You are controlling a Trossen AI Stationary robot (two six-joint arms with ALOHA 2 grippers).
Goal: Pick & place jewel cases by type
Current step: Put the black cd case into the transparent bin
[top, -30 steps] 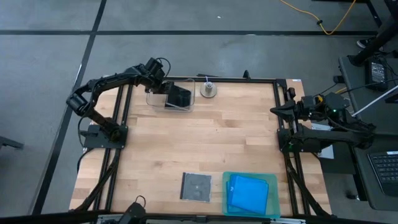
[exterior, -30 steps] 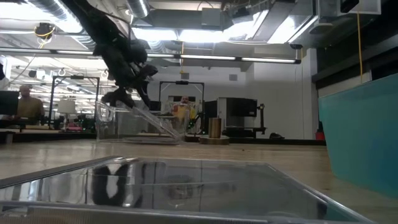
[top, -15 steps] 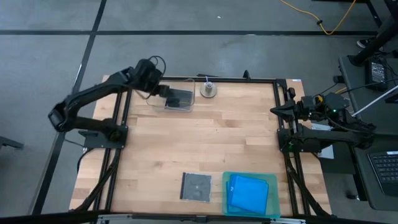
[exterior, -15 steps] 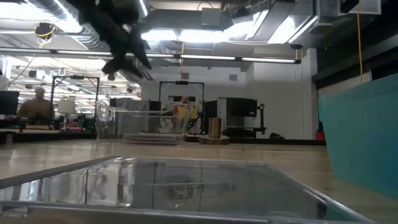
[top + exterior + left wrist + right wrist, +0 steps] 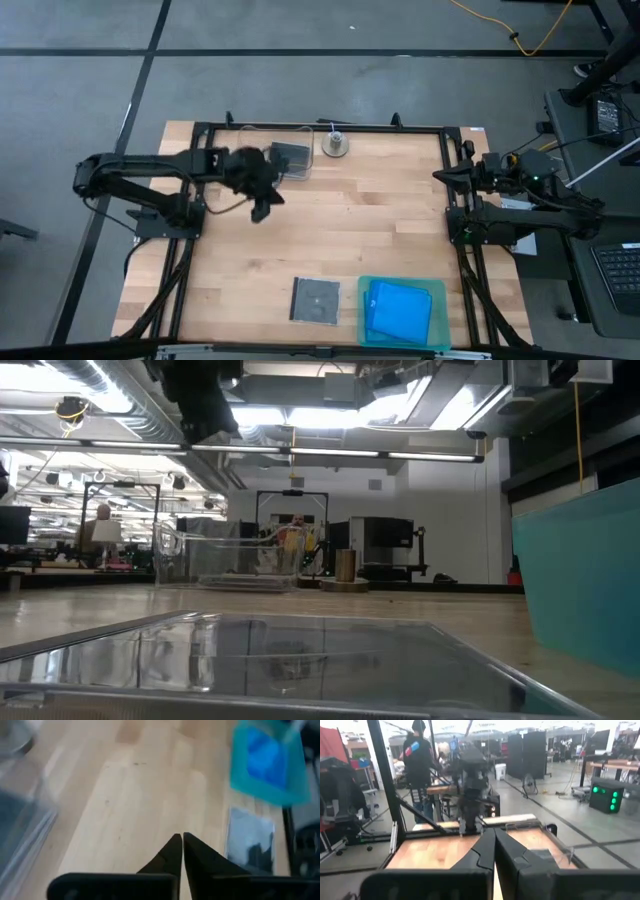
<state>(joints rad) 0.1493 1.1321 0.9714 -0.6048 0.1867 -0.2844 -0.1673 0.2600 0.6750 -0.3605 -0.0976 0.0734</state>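
Note:
A grey-black jewel case (image 5: 290, 158) lies inside the clear tub (image 5: 262, 164) at the table's far side. Another grey-black jewel case (image 5: 315, 299) lies flat on the wood near the front edge, also seen as the grey case (image 5: 250, 838) in the left wrist view. Right of it, blue jewel cases (image 5: 398, 308) are stacked in the teal tray (image 5: 437, 300). My left gripper (image 5: 262, 208) moves shut over bare wood just in front of the tub, holding nothing (image 5: 179, 841). My right gripper (image 5: 493, 838) waits shut at the table's right edge (image 5: 446, 177).
A small metal weight (image 5: 335, 145) stands right of the tub at the far edge. A black frame (image 5: 447, 160) borders the table. Bare wood (image 5: 350, 230) stretches between the tub and the cases in front. People stand in the room beyond (image 5: 418, 755).
My left gripper has risen out of the clear tub and swung toward the table's near edge, still moving over bare wood in front of the tub. The grey-black case that leaned tilted in the tub a second ago now lies flat in it.

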